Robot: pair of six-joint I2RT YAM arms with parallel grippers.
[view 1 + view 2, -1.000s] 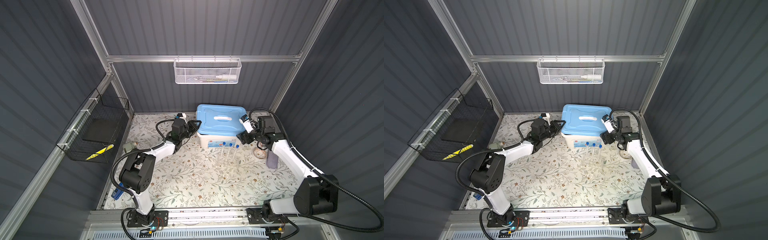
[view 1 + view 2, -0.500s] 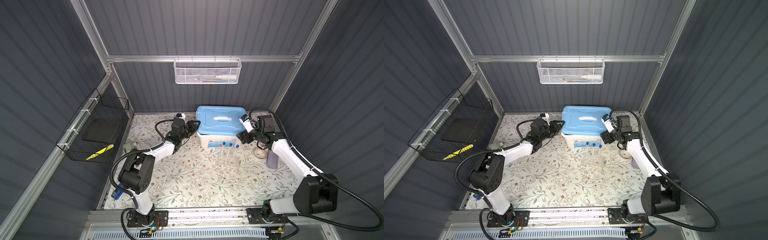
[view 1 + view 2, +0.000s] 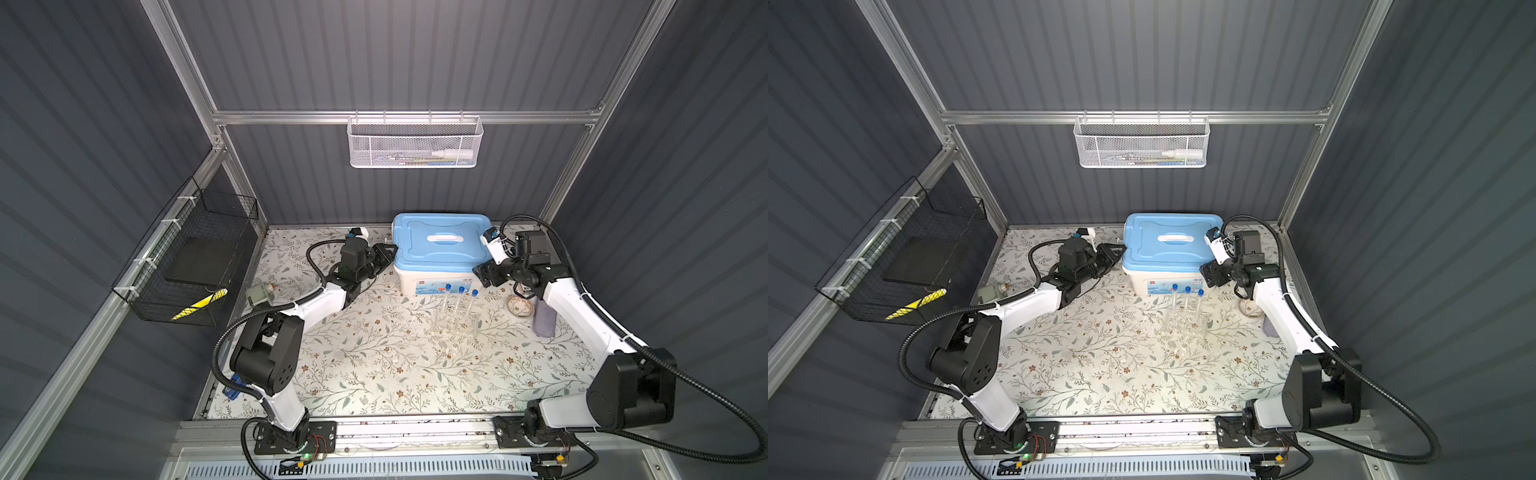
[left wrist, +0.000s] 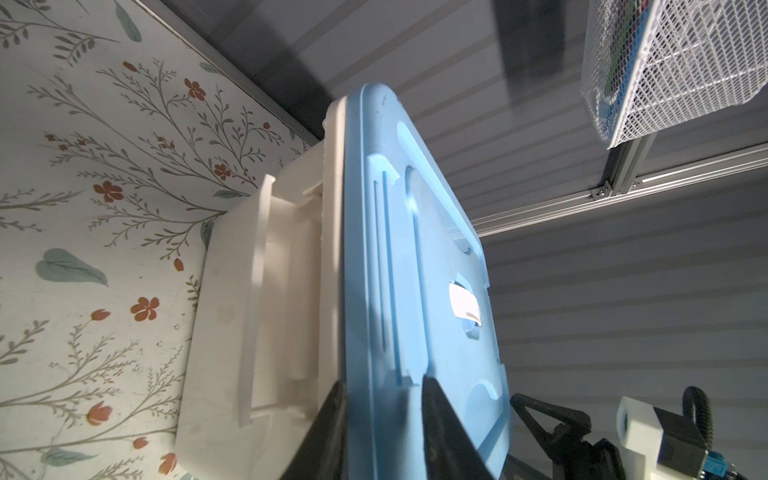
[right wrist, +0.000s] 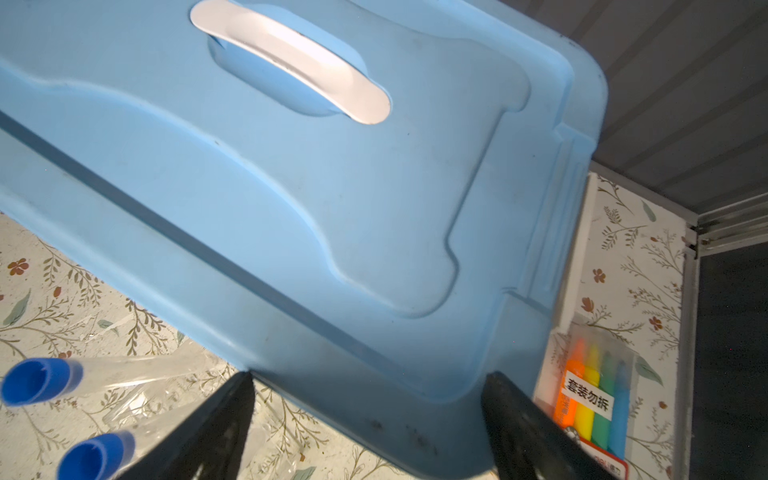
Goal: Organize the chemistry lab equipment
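Observation:
Three clear test tubes with blue caps (image 3: 461, 289) (image 3: 1187, 289) stand in a clear rack (image 3: 455, 328) in front of a white box with a blue lid (image 3: 440, 241) (image 3: 1167, 245). My left gripper (image 3: 386, 253) (image 4: 382, 380) is partly open at the lid's left rim. My right gripper (image 3: 484, 276) (image 5: 368, 374) is open wide, and the lid's front right corner (image 5: 415, 291) sits between its fingers. Two blue caps (image 5: 37, 380) show in the right wrist view. A small patterned dish (image 3: 519, 307) lies right of the rack.
A grey motor (image 3: 259, 293) lies by the left wall and a blue stapler (image 3: 232, 386) near the left arm's base. A grey roll (image 3: 544, 318) stands by the dish. A pack of coloured markers (image 5: 590, 403) lies to the right of the box. Wire baskets (image 3: 415, 143) (image 3: 195, 257) hang on the walls.

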